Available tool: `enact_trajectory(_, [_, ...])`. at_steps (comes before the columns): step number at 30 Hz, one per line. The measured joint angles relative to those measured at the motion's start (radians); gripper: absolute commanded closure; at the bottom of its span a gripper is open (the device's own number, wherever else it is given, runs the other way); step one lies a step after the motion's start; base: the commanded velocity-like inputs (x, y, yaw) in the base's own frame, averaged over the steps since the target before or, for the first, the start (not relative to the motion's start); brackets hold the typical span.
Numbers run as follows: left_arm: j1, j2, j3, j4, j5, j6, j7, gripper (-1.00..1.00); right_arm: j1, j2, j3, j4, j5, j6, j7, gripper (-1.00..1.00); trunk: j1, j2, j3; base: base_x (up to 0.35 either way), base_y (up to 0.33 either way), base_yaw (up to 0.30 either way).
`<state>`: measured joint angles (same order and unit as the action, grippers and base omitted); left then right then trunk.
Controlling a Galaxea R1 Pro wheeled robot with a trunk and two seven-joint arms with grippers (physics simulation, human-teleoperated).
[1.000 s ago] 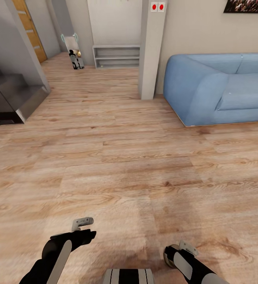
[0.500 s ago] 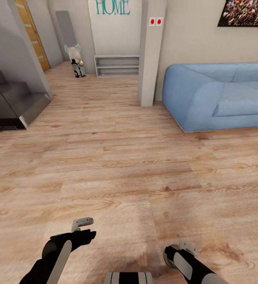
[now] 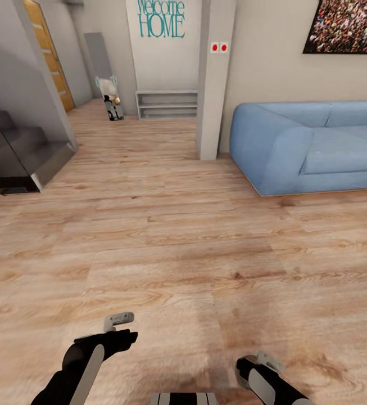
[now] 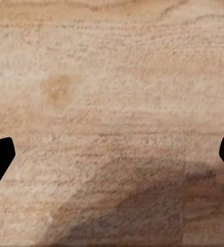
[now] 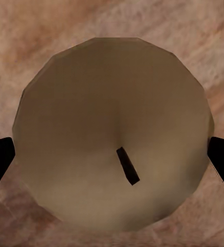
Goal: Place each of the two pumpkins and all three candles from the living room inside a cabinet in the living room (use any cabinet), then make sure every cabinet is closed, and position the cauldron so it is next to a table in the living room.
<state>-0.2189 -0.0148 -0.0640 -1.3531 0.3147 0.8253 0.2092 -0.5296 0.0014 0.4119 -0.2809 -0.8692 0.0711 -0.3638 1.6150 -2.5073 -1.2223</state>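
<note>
A beige-grey candle (image 5: 101,118) with a short dark wick sits between the two black fingertips of my right gripper (image 5: 112,159), which is shut on it above the plank floor. In the head view that gripper (image 3: 255,363) hangs low at the bottom right, with the candle (image 3: 243,365) just showing at its tip. My left gripper (image 4: 112,159) is open, with nothing but floor between its fingertips. In the head view it (image 3: 118,322) is at the bottom left. The pumpkins, cabinet, cauldron and table are out of view.
A blue sofa (image 3: 312,146) stands at the right against the wall. A grey pillar (image 3: 210,84) rises beside it. Dark stairs (image 3: 14,157) are at the left, a white open shelf (image 3: 167,104) and a small figure (image 3: 112,95) at the back. Light wood floor (image 3: 172,236) stretches ahead.
The whole head picture has slid downward, so the camera has tilted up: more wall, the Welcome HOME lettering and the picture now show. Both arms hold their places.
</note>
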Motion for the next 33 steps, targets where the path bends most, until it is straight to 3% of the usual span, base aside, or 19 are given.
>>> enact_trajectory(7, [0.0,-0.001,0.005,0.039,-0.003,0.016,0.001,-1.0,0.029,0.01,0.013,0.009,0.018,-0.023,0.0,1.0,-0.003,0.002,0.027,0.0,0.0,0.0])
enact_trajectory(18, [0.0,0.001,0.009,0.101,-0.005,0.016,0.001,-1.0,0.03,0.01,0.006,0.002,0.01,-0.026,-0.001,1.0,-0.008,0.004,0.07,0.0,0.0,0.0])
enact_trajectory(33, [0.0,0.0,0.01,0.107,-0.003,0.015,0.001,-1.0,0.03,0.012,0.009,0.003,0.016,-0.044,-0.001,1.0,-0.015,0.008,0.128,0.0,0.0,0.023])
